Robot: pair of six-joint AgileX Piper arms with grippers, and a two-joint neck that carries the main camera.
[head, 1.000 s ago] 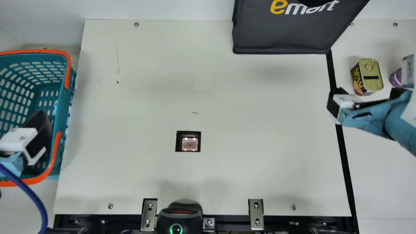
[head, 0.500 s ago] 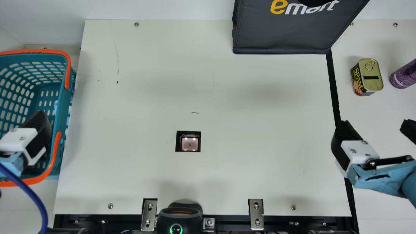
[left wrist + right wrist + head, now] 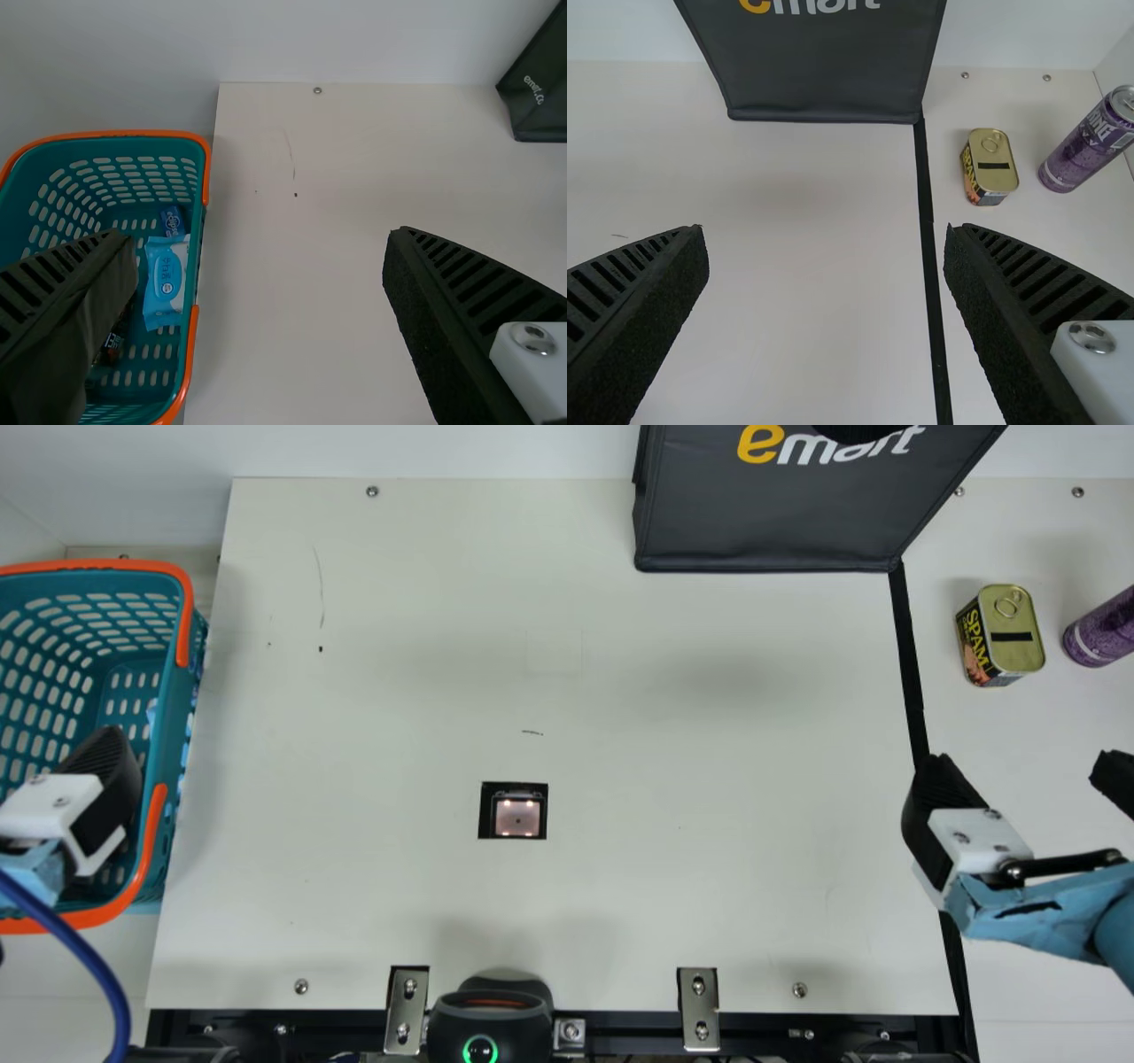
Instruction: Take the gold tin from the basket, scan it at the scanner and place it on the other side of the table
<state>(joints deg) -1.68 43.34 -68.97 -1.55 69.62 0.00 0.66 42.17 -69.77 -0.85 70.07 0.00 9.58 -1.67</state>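
Observation:
The gold tin (image 3: 1017, 631) stands upright on the right side of the table, past the black line; the right wrist view has the tin (image 3: 992, 168) too. My right gripper (image 3: 1023, 766) is nearer the front edge than the tin, apart from it; in its wrist view the gripper (image 3: 824, 257) is open and holds nothing. At the far left, one finger of my left gripper (image 3: 102, 766) shows over the basket (image 3: 168, 717). In the left wrist view that gripper (image 3: 257, 257) is spread wide with nothing between. The scanner window (image 3: 517, 817) lies lit in the table's middle.
A purple can (image 3: 1101, 633) stands right of the tin. A black bag (image 3: 771, 522) is at the back. In the basket lie a blue-and-white pack (image 3: 166, 279) and other items. A black scanner device (image 3: 490, 1027) sits at the front edge.
My right arm has moved back from beside the tin toward the front edge, and more of the purple can shows; over the last half second it has barely moved. My left arm has kept still.

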